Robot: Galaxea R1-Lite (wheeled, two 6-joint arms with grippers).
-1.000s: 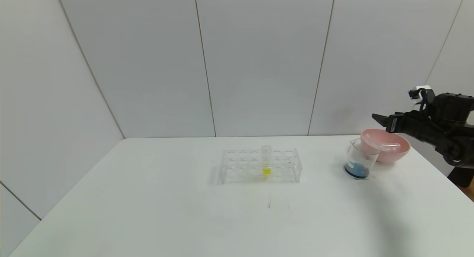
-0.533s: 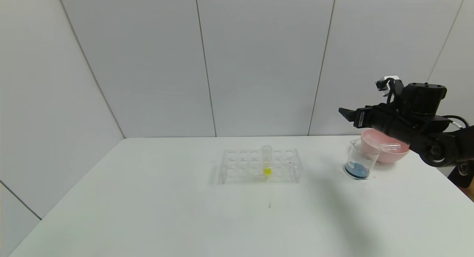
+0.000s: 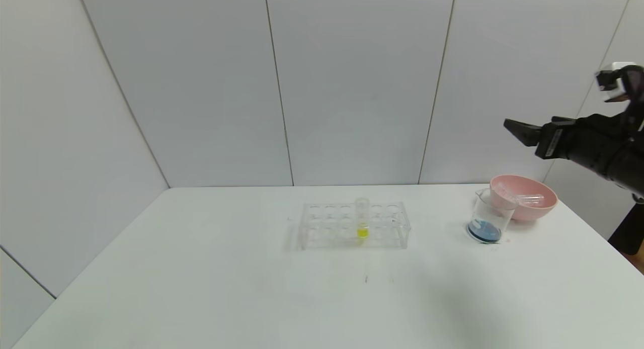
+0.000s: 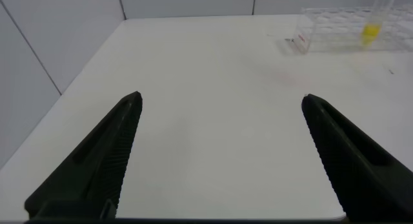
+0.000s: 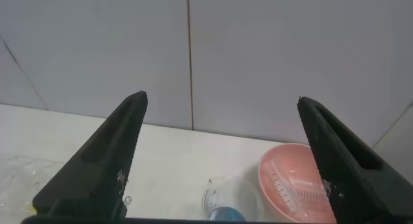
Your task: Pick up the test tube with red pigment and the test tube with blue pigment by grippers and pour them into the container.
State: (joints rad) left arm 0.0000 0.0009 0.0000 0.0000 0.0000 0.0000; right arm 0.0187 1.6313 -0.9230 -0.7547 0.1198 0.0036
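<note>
The right gripper [image 3: 523, 133] hangs spread and empty above the pink bowl [image 3: 546, 204] (clear tubes [image 3: 523, 198] lying inside), beside the container [image 3: 488, 219] of blue liquid; the left gripper [image 4: 219, 101] gapes over bare table [image 4: 213, 153].

Two black fingers [image 5: 97, 166] of the right tool [image 5: 222, 156] are seen spread wide apart, with nothing held between them. Between and beyond them, a grey panelled wall [image 5: 258, 50] is shown above the white tabletop [image 5: 168, 159]. On the tabletop, the clear container [image 5: 231, 199] with blue liquid at its bottom is seen just beside a pink bowl [image 5: 274, 175], in which a clear empty tube [image 5: 298, 190] is laid.
</note>
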